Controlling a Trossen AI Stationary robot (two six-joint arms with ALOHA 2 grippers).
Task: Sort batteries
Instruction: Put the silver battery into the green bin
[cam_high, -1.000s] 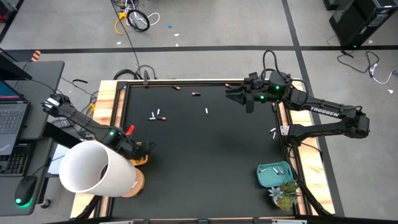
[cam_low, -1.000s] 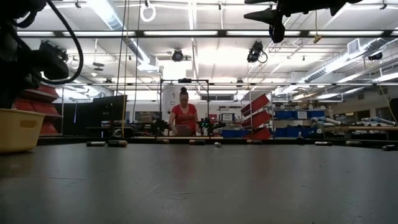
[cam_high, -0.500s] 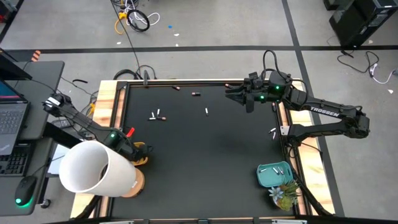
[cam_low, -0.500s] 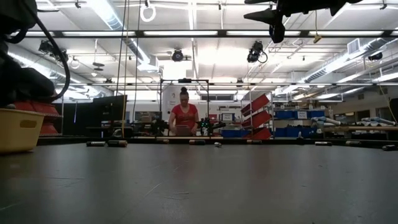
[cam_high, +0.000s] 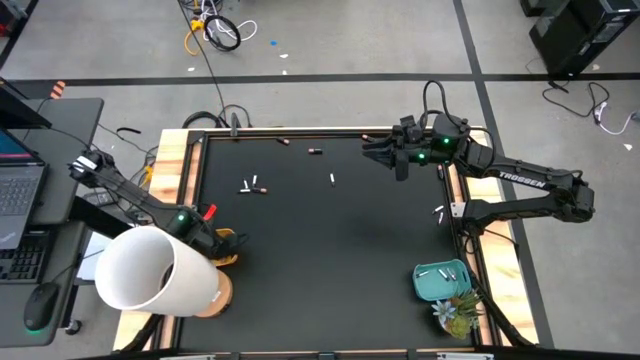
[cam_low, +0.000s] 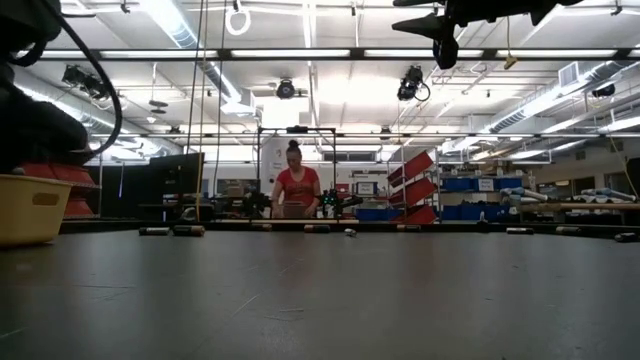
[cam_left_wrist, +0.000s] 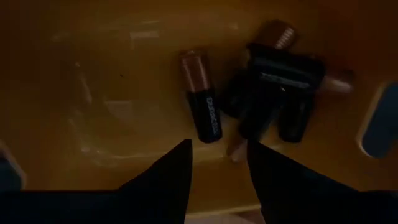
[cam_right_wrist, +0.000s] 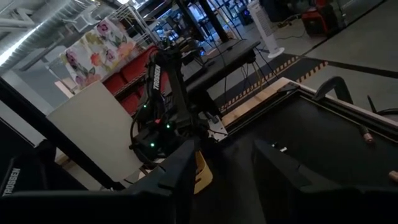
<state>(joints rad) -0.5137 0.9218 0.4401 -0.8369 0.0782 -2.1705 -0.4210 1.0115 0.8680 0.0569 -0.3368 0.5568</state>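
My left gripper (cam_high: 220, 245) points down into a yellow bin (cam_high: 230, 256) at the table's left edge. It is open (cam_left_wrist: 217, 146) with nothing between its fingers. On the bin's floor (cam_left_wrist: 112, 74) just beyond the fingertips lies a dark battery with a copper end (cam_left_wrist: 202, 102), beside a heap of the same kind (cam_left_wrist: 283, 74). Loose batteries lie on the black mat (cam_high: 253, 186) (cam_high: 315, 151) (cam_high: 332, 179). My right gripper (cam_high: 372, 150) hangs high over the far right of the table, level and open (cam_right_wrist: 224, 146). A teal tray (cam_high: 420, 285) at the near right holds white batteries (cam_high: 440, 272).
A large white cylinder (cam_high: 150, 270) stands close under the camera and hides the table's near left corner. A small plant (cam_high: 455, 315) sits beside the teal tray. A wooden rim (cam_high: 175, 160) frames the mat. A person (cam_low: 295, 190) sits far beyond the table.
My left gripper has turned a little over the yellow bin, and in the low view its arm has settled lower at the left. My right arm has kept still.
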